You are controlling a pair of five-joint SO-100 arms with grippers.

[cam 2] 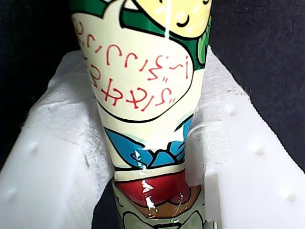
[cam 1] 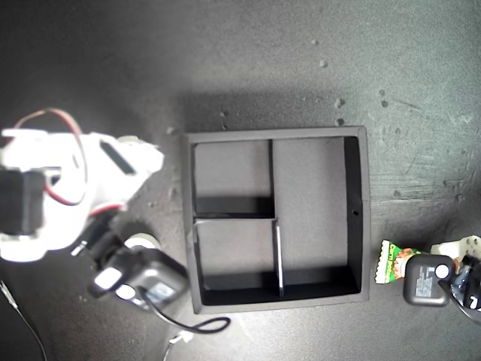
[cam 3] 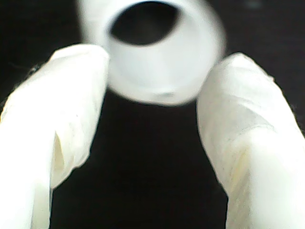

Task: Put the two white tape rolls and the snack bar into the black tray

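First wrist view shows my first gripper (cam 2: 157,157) closed on the long, narrow, glossy green-and-white snack bar (cam 2: 143,95), its white jaws pressed against both sides of the wrapper. Second wrist view shows my second gripper (cam 3: 152,95) with its pale fingers (cam 3: 71,109) parted on either side of a small white tape roll (cam 3: 157,62), a ring with a big dark hole; whether the pads touch the ring cannot be told, so the grip is not judged.

The snack bar's wrapper is judged light, soft and slippery, since a bright glare streak runs down the film; it is likely to bend or slide if pinched at an end, so a hold across the middle of its length is judged best. The tape roll is judged light and fairly stiff, best taken across its outer wall.

Red characters are printed in a cream speech bubble on the wrapper, above a cartoon in blue and red; they cannot be read with confidence.

In the exterior view, the snack bar (cam 1: 392,262) is seen just past the tray's wall, toward the exterior view's lower right, mostly hidden under the arm. The tape roll (cam 1: 140,241) is seen at the exterior view's lower left, just beside the square, shallow black tray (cam 1: 359,218), whose three compartments hold nothing yet. A second tape roll is partly visible
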